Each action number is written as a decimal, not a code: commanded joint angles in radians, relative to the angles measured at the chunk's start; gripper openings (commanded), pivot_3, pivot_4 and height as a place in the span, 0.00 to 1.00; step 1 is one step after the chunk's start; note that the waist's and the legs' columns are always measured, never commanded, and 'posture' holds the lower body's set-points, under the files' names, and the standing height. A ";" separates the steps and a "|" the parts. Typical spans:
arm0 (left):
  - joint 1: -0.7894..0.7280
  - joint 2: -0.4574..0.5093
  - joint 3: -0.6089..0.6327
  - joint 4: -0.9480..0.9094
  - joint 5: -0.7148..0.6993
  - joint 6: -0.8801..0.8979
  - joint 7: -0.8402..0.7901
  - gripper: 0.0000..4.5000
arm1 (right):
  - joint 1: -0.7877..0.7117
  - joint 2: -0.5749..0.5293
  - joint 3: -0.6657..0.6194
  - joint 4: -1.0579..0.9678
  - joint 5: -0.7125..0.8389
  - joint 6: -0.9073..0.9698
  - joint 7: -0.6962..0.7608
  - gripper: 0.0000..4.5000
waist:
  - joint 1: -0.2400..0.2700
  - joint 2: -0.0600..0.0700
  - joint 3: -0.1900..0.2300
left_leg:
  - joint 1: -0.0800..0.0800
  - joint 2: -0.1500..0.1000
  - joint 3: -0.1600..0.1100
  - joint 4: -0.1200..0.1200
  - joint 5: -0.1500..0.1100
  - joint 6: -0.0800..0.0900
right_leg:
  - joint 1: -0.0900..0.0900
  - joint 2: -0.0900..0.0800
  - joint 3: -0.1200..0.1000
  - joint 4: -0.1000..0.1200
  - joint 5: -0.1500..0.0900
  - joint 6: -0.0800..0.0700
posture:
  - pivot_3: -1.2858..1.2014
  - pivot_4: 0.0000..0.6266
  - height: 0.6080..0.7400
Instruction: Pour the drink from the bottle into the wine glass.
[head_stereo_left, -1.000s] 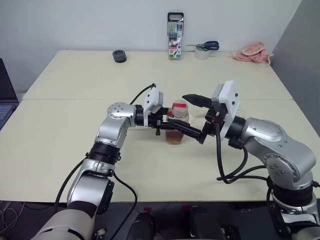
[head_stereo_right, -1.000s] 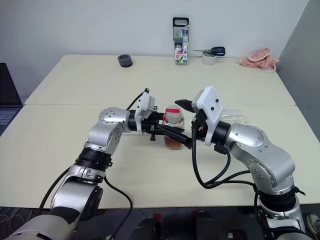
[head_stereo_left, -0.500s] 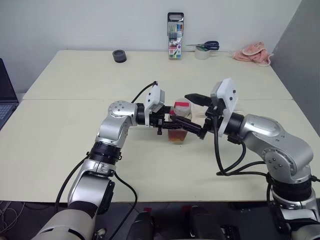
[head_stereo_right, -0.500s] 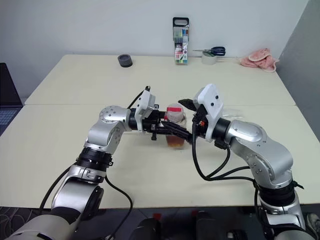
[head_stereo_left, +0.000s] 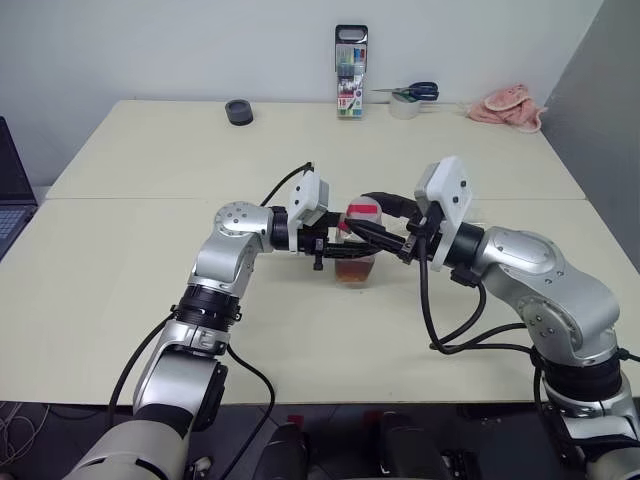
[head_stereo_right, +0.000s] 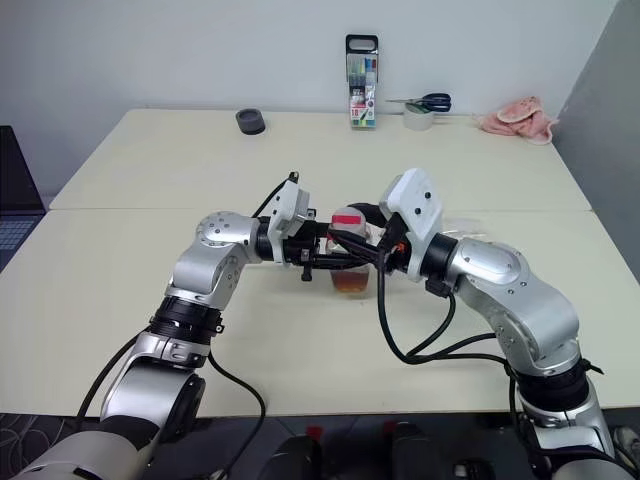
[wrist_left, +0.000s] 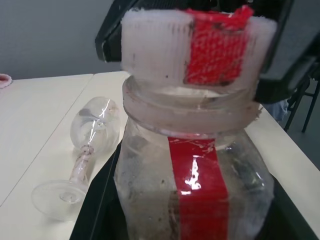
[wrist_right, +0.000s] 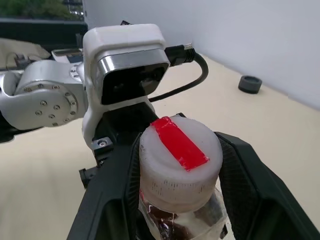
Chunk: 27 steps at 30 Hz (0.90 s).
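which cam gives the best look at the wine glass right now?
Left wrist view. The wine glass shows whole there, lying on its side on the table behind the bottle, with bowl, stem and foot all clear. In the head views it is mostly hidden behind the right arm. The right wrist view looks at the cap.

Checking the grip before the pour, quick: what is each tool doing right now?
Left tool: shut on the bottle, around its body.
Right tool: fingers on either side of the cap; a firm grip cannot be told.

Clear plastic bottle (wrist_left: 195, 185), glossy; wine glass (wrist_left: 85, 150) clear, smooth
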 joint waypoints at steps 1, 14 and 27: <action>0.020 0.010 0.003 -0.059 -0.020 0.005 0.003 0.38 | -0.006 -0.014 -0.019 -0.022 -0.066 -0.093 0.000 0.39 | 0.000 0.000 0.000 | 0.000 0.000 0.000 0.000 0.000 0.000 | 0.000 0.000 0.000 0.000 0.000 0.000 | 0.52 0.24 1.00; 0.052 0.041 0.068 -0.041 -0.010 0.004 0.115 0.38 | 0.241 0.028 -0.305 -0.098 0.165 0.033 -0.105 0.38 | 0.006 0.000 0.000 | -0.001 0.000 -0.001 0.000 0.000 0.000 | 0.000 -0.001 0.000 0.000 0.000 0.000 | 0.52 0.24 1.00; 0.056 0.132 0.164 -0.018 -0.027 0.041 0.228 0.38 | 0.598 0.083 -0.248 0.135 -0.123 -0.115 -0.217 0.61 | 0.001 0.000 0.000 | 0.001 0.001 0.001 0.000 0.000 0.000 | 0.000 0.001 0.001 0.001 0.000 0.000 | 0.52 0.24 1.00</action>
